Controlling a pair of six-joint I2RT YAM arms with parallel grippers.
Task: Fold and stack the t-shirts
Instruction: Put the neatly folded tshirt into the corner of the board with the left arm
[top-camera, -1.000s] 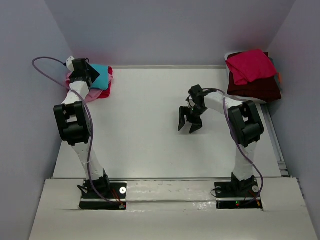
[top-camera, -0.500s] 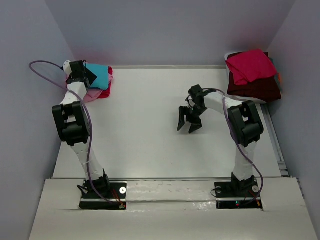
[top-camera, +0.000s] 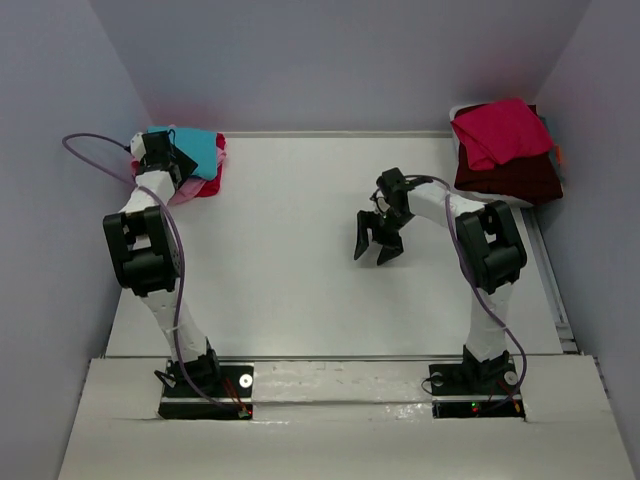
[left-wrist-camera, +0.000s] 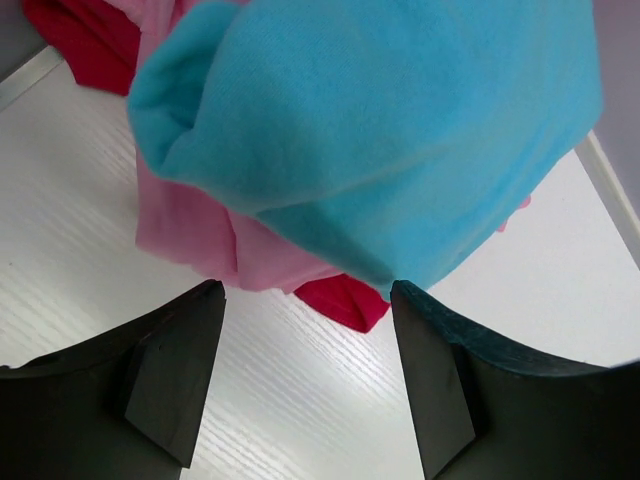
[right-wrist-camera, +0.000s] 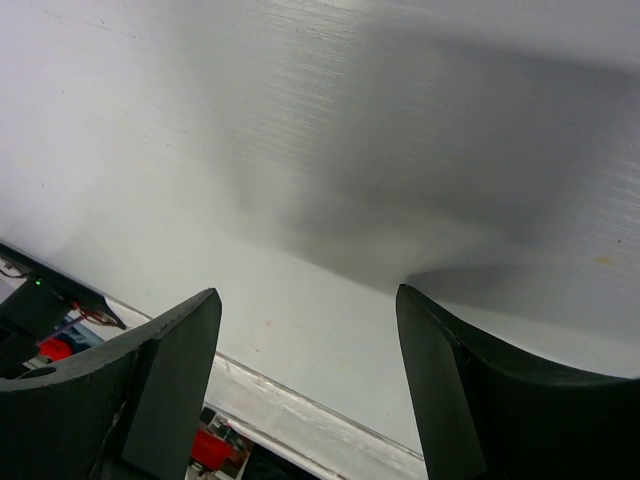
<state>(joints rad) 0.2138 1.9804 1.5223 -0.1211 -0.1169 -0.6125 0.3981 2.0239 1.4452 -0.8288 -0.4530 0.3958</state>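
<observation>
Now folded on top of the pink shirt (left-wrist-camera: 190, 225) and red shirt (left-wrist-camera: 345, 302) at the far left corner of the table (top-camera: 300, 290): the turquoise shirt (left-wrist-camera: 380, 130). Just beside that pile, left gripper (left-wrist-camera: 307, 292), jaws apart, holding nothing. Over bare mid-table, right gripper (top-camera: 378, 250) likewise spread wide, well apart from the crimson shirt (top-camera: 500, 132) on the dark maroon shirt (top-camera: 510, 178) at far right.

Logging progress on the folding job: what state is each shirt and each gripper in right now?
Turquoise cloth t-shirt: folded, lying on the pink one.
Pink cloth t-shirt: sandwiched between turquoise and red.
Red cloth t-shirt: lowest, only edges showing.
Crimson cloth t-shirt: bunched, atop the dark maroon one.
Dark maroon cloth t-shirt: underneath, partly covered.
Left gripper: open, empty.
Right gripper: open, empty.
</observation>
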